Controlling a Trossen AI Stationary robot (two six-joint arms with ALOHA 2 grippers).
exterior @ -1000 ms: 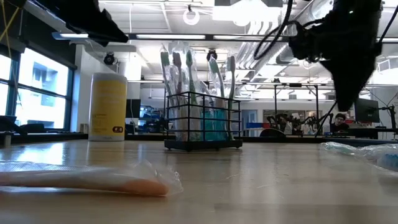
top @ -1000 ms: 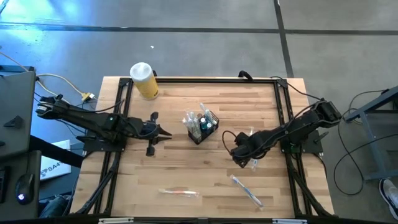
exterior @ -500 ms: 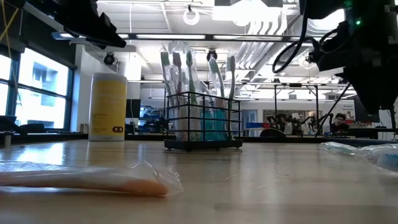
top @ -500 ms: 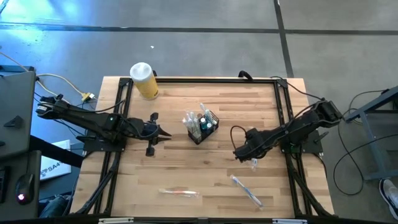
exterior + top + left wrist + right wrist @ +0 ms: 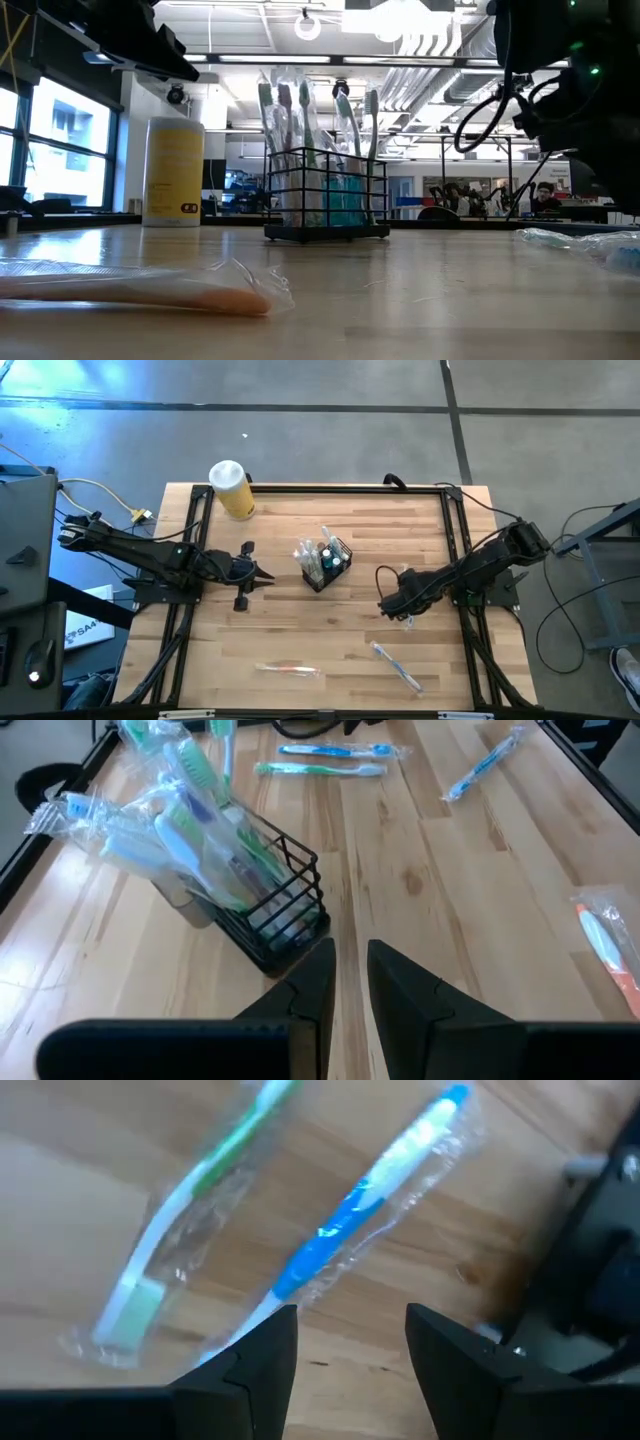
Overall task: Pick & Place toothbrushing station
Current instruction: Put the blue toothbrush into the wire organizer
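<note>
The toothbrushing station (image 5: 323, 564) is a small black wire caddy standing upright mid-table, its base on the wood, with several wrapped toothbrushes standing in it (image 5: 327, 190) (image 5: 262, 910). My left gripper (image 5: 262, 573) (image 5: 350, 970) hangs left of it, pointing at it, with a narrow gap between the fingers and nothing in them. My right gripper (image 5: 393, 607) (image 5: 345, 1335) is open and points steeply down over two wrapped toothbrushes lying on the table, a blue one (image 5: 360, 1195) and a green one (image 5: 190, 1210). Its fingers stand above the blue one's head end.
A yellow jar with a white lid (image 5: 231, 488) (image 5: 173, 170) stands at the far left corner. An orange wrapped toothbrush (image 5: 288, 671) (image 5: 150, 285) and another wrapped one (image 5: 397, 665) lie near the front edge. Black rails (image 5: 455, 530) run along the table's sides.
My right gripper has shifted a little toward the table's right edge and sunk toward the wrapped toothbrushes, rolling its wrist as it went; its fingers stay open. The caddy and the left arm have kept still.
</note>
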